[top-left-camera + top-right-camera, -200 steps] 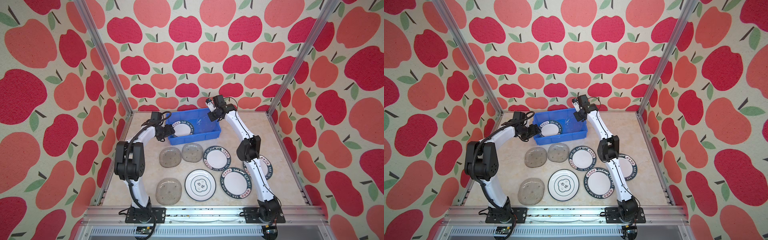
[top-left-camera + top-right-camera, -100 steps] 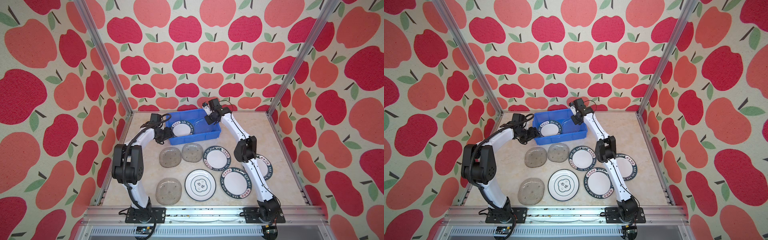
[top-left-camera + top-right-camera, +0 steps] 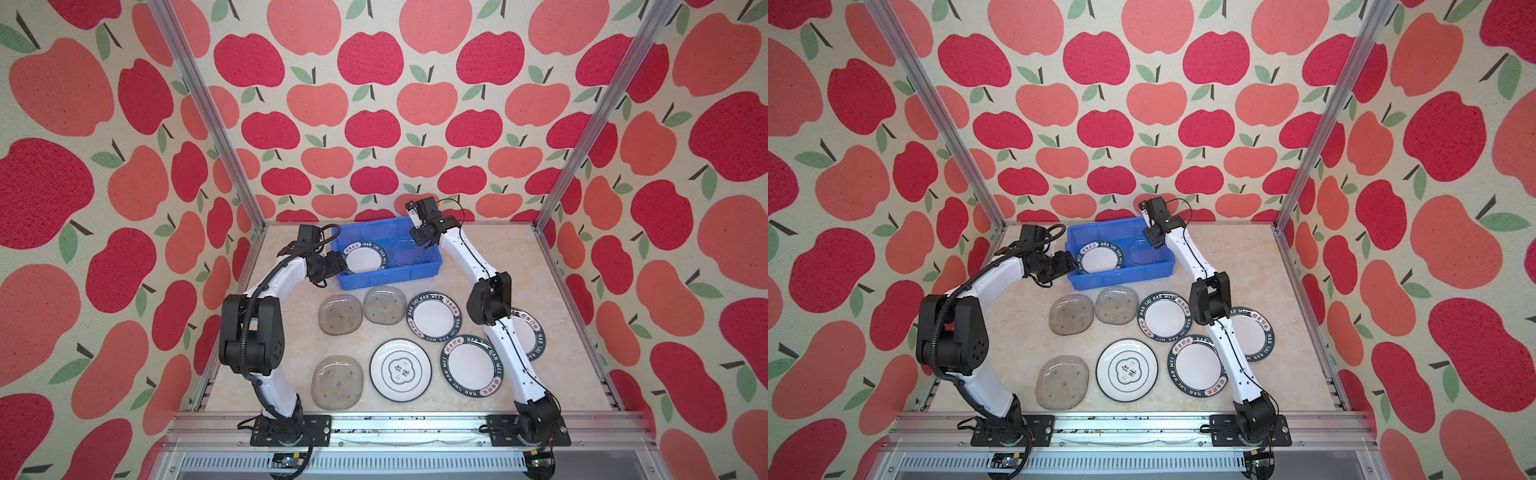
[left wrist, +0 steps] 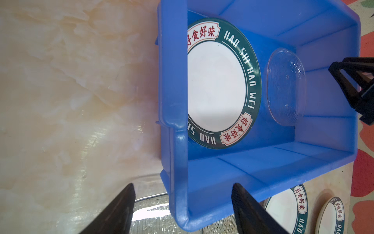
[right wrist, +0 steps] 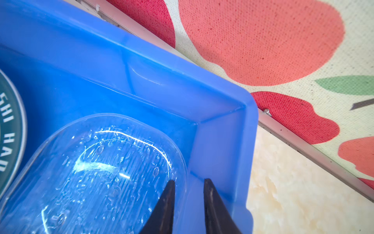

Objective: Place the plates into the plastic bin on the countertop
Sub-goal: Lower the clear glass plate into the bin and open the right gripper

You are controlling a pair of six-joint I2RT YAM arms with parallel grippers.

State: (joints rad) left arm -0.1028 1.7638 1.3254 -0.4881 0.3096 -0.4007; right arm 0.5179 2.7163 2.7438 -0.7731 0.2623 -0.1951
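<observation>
The blue plastic bin [image 3: 386, 280] [image 3: 1121, 280] stands at the back of the countertop [image 3: 291, 332]. Inside lie a green-rimmed lettered plate [image 3: 362, 259] [image 4: 216, 87] and, to its right, a clear glass plate [image 3: 405, 251] [image 5: 101, 172]. My right gripper [image 3: 419, 240] [image 5: 189, 180] is slightly open at the bin's far right corner, its fingers on either side of the glass plate's rim. My left gripper [image 3: 338, 266] [image 4: 183, 185] is open, straddling the bin's near left corner without touching it.
On the countertop in front of the bin lie three glass plates [image 3: 340, 313] [image 3: 384, 304] [image 3: 337, 381], an emblem plate [image 3: 401, 370] and three lettered plates [image 3: 434, 318] [image 3: 471, 365] [image 3: 528, 332], the last partly under my right arm. Apple-patterned walls enclose the space.
My right gripper has come down into the bin's right half with the glass plate, and its jaws have parted. The left gripper has stayed at the bin's left corner.
</observation>
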